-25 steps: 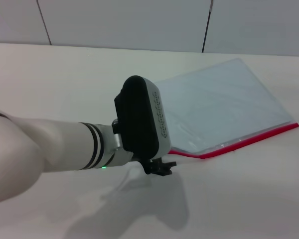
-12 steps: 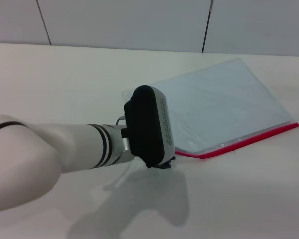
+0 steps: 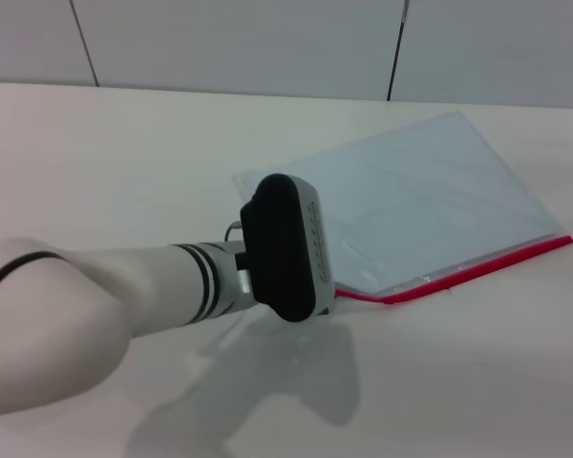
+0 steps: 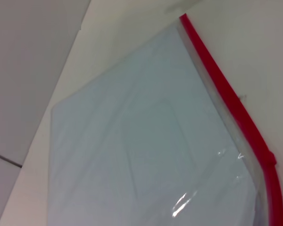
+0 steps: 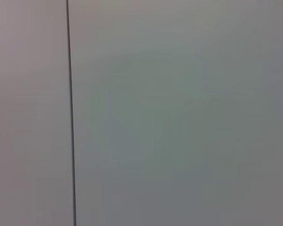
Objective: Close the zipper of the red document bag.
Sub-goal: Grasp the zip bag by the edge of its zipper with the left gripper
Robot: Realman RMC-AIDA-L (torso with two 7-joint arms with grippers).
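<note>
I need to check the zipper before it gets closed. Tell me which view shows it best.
The left wrist view: the zipper runs close and unobstructed along the bag edge. The head view shows the zipper farther off, its near end hidden behind the left arm's wrist. The right wrist view shows none of it.

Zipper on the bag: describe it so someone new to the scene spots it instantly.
On the pale table lies one flat, translucent blue-grey pouch, the red document bag. The zipper is the thin strip along its long edge nearest the robot. It is the only bright red thing in view.
</note>
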